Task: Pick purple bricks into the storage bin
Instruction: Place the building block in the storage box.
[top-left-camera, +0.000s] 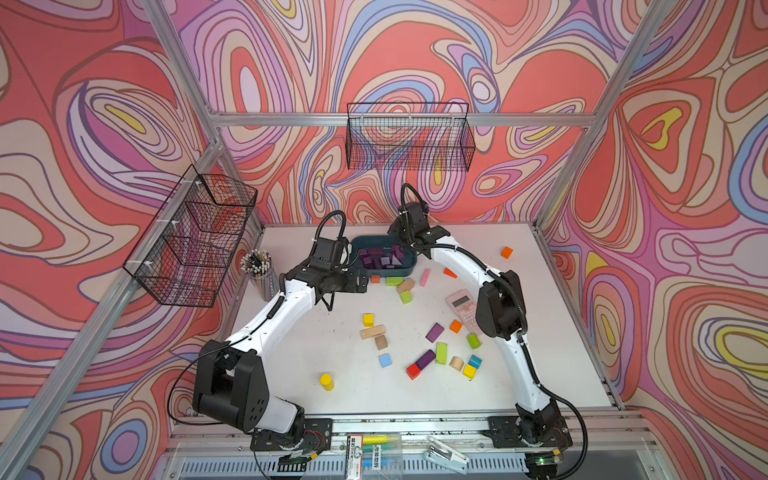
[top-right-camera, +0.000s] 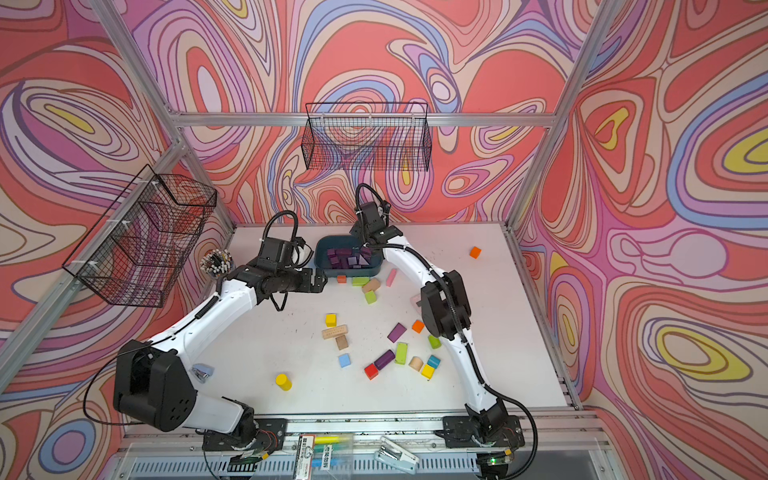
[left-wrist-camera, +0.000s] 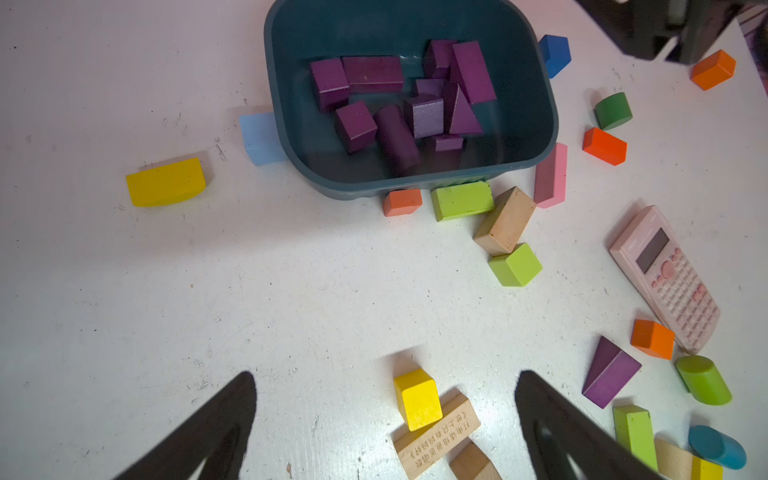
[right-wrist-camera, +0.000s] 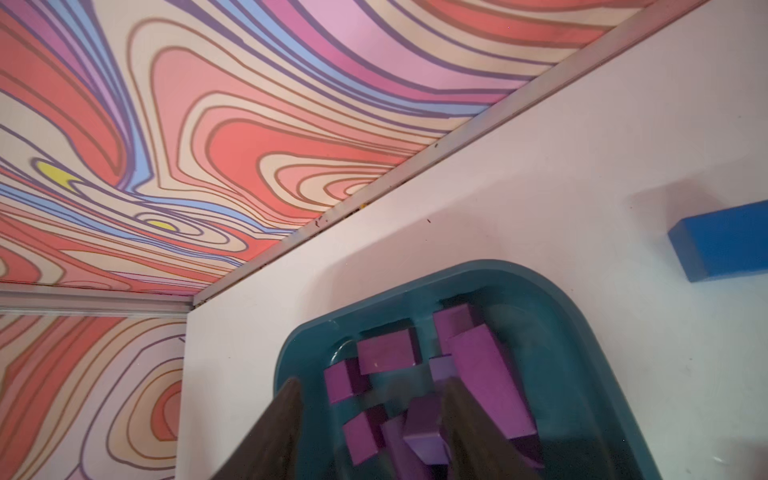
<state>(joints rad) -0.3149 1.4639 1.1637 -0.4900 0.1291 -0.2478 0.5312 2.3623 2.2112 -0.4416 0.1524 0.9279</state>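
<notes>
- Nearest the front edge of the worktop (top-left-camera: 291, 365), a yellow cylinder (top-left-camera: 327, 381) is seen standing alone.
- Well to its right, a purple bar (top-left-camera: 425, 359) is found lying flat. One end is pressed against a red cube (top-left-camera: 413, 371), and a green bar (top-left-camera: 441, 353) lies just beside it.
- A little farther in, a purple wedge (top-left-camera: 434, 332) is spotted on its side, near an orange cube (top-left-camera: 456, 326) and the pink calculator (top-left-camera: 461, 305) (both purple pieces are well apart from the tub).
- At mid-worktop the left gripper (left-wrist-camera: 386, 374) is held above the surface. Its jaws are spread wide and nothing is caught between them.
- Farther back, the storage bin (top-left-camera: 397, 272) is set near the rear edge, with a lime block (left-wrist-camera: 461, 200) touching its front wall.
- Inside it, the purple bricks (left-wrist-camera: 424, 114) are heaped together: cubes, bars and a wedge, with one piece blurred.
- Over the bin the right gripper (right-wrist-camera: 372, 380) is poised with its jaws parted and nothing clamped. The bricks are seen beneath the gap.
- A blue block (right-wrist-camera: 723, 241) is noted just beside the bin's right side.
</notes>
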